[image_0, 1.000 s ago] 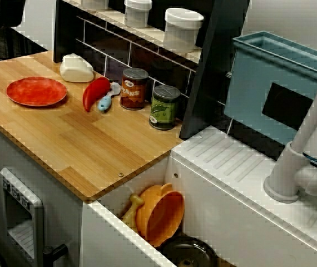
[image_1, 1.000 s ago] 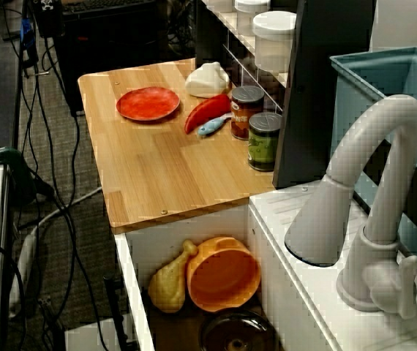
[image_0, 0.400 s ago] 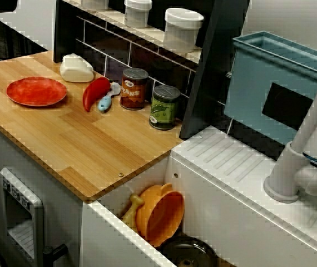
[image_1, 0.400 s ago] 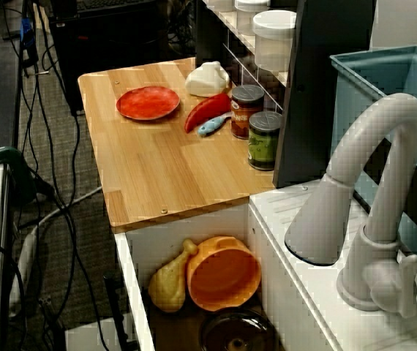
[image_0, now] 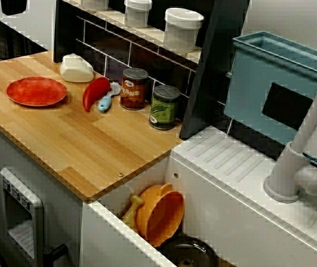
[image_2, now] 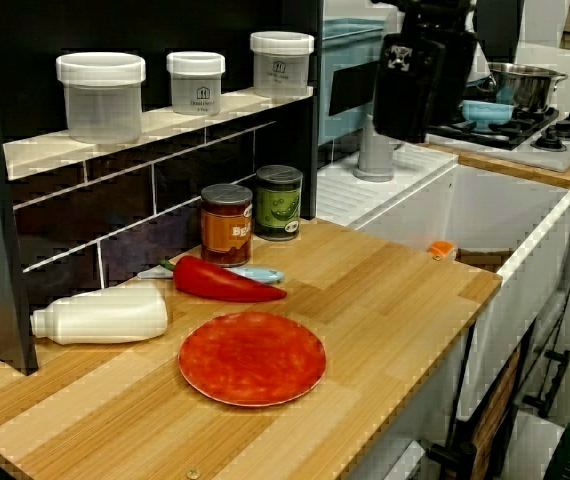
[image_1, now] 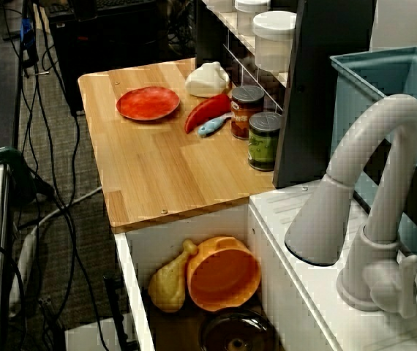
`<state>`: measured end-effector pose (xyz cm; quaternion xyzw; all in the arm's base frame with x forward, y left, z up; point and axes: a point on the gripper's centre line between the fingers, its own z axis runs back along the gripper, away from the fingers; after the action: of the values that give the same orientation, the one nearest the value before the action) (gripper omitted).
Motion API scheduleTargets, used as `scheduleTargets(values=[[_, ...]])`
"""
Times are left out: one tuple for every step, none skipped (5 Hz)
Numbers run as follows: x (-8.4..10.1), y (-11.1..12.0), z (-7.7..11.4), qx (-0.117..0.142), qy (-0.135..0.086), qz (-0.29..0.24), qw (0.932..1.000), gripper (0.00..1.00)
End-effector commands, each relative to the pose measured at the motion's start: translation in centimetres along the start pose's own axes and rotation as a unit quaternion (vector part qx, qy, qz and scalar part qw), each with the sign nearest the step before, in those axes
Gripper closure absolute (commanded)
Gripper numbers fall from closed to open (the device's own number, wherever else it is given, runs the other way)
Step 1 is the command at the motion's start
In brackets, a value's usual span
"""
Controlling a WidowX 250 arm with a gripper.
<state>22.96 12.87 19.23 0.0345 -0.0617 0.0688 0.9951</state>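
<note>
Bench-end view, near to far. Upper right of frame, closest: black hand point(image_2: 412, 100) hanging high, well apart from everything below; fingers apart. Low centre: red plate point(image_2: 252, 357) flat on the wood-strip bench point(image_2: 385, 300). Just behind, red pepper point(image_2: 227, 282) lying crosswise beside a pale blue utensil point(image_2: 255, 273). Left: white bottle point(image_2: 103, 313) on its side by the dark tiled wall. Further back, orange can point(image_2: 227, 224) and green can point(image_2: 279, 202) upright, lettering too blurred to read. Above, three lidded jars point(image_2: 101, 95) on a shelf point(image_2: 155, 125), labels illegible. Beyond: white sink point(image_2: 485, 200), steel pot point(image_2: 525, 85).
</note>
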Motion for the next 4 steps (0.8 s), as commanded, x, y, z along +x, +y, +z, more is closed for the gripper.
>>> scheduleTargets(values=[[3.8,1.9,1.1,0.004,-0.056,0.08,0.9952,0.0],[6.6,4.1,0.7,-0.019,0.006,0.07,0.9973,0.0],[8.8,7.3,-0.9,-0.024,0.045,0.074,0.996,0.0],[9.2,10.0,-2.2,-0.018,0.073,0.042,0.9963,0.0]])
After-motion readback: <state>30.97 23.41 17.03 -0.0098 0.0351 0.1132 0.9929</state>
